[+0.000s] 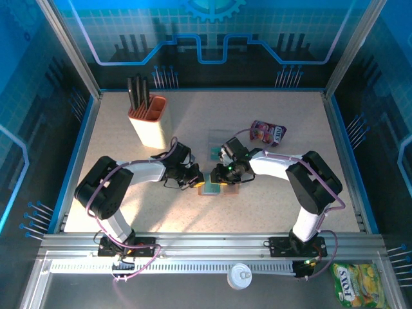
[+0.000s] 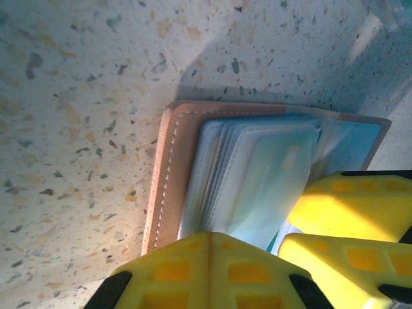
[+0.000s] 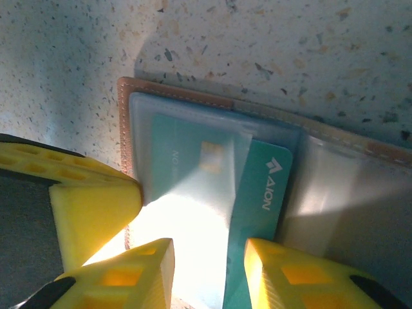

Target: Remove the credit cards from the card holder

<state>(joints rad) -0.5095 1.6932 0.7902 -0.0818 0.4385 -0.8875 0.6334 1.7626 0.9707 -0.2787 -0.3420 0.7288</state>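
The card holder [image 1: 215,188] lies open on the table's middle, brown leather [image 2: 164,180] round clear sleeves. My left gripper [image 2: 207,241] is shut, its tips at the holder's left edge [image 1: 195,180]. My right gripper [image 1: 222,175] meets it from the other side. Its fingers stand apart [image 3: 209,257] over the holder [image 3: 123,129]. A teal credit card [image 3: 264,187] marked AION sticks partway out of a pocket and runs down between them, under the right finger [image 3: 290,277]. Another teal card [image 3: 187,154] sits inside a sleeve. A pale card [image 2: 277,174] shows through the sleeves.
An orange-and-cream knife block [image 1: 148,119] stands at the back left. A purple snack pouch [image 1: 268,132] lies at the back right, with a clear case [image 1: 219,138] just behind the grippers. A white lid [image 1: 239,275] and a yellow-green pouch [image 1: 359,283] lie off the table's front.
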